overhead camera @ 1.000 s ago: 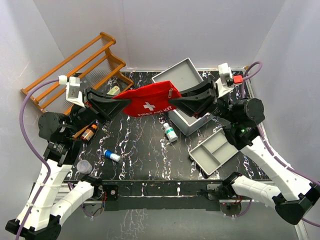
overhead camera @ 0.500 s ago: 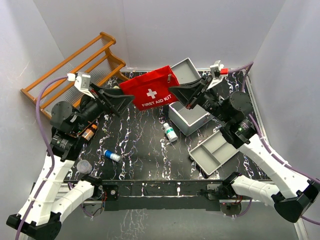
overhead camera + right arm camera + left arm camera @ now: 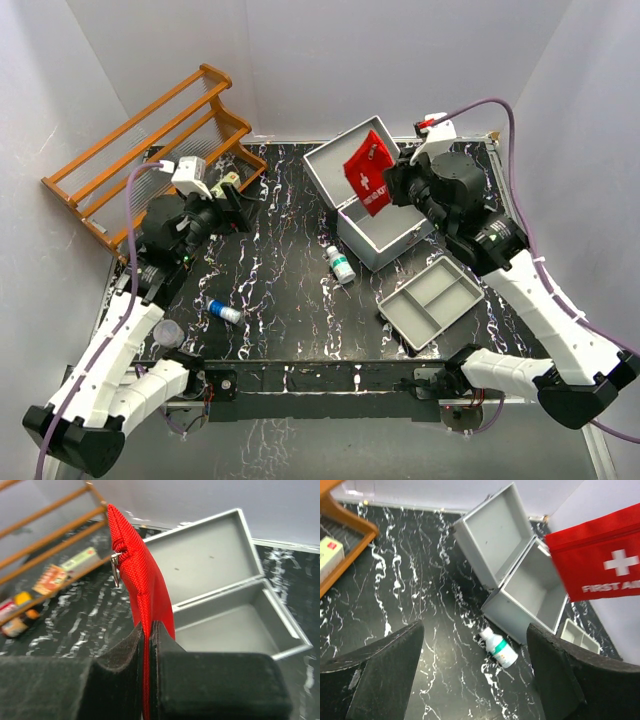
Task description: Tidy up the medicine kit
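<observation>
I see my right gripper point(image 3: 149, 631) pinching the red pouch point(image 3: 144, 587) edge-on, open case point(image 3: 227, 625) behind it, rack point(image 3: 50, 537) at left.

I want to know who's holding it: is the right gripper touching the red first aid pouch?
Touching. The right wrist view shows the right gripper pinching the red first aid pouch between its fingers.
</observation>
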Robot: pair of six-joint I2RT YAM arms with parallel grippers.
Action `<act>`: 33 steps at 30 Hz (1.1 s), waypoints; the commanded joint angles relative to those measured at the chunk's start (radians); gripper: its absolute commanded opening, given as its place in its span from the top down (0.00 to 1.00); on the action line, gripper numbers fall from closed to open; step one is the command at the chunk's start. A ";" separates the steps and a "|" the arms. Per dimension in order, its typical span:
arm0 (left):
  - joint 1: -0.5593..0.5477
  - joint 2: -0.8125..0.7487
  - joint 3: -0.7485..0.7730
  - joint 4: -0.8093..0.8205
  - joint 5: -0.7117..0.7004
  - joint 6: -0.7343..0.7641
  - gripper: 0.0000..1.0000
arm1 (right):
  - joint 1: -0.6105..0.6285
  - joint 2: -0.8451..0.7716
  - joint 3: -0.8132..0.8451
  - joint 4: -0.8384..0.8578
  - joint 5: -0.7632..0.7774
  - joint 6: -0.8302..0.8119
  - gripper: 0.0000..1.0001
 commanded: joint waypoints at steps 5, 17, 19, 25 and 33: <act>0.000 0.075 -0.082 0.078 0.029 0.013 0.18 | -0.066 0.063 0.094 -0.206 0.114 -0.095 1.00; 0.002 0.204 -0.136 0.189 0.086 -0.001 0.19 | -0.201 0.223 0.027 -0.123 -0.164 -0.076 1.00; 0.002 0.209 -0.149 0.193 0.090 0.002 0.19 | -0.220 0.240 0.019 -0.113 -0.211 -0.059 1.00; 0.002 0.223 -0.180 0.204 0.094 0.003 0.19 | -0.282 0.292 -0.006 -0.103 -0.373 -0.020 1.00; 0.002 0.266 -0.144 0.169 0.129 -0.003 0.21 | -0.349 0.381 -0.098 -0.017 -0.463 0.051 0.99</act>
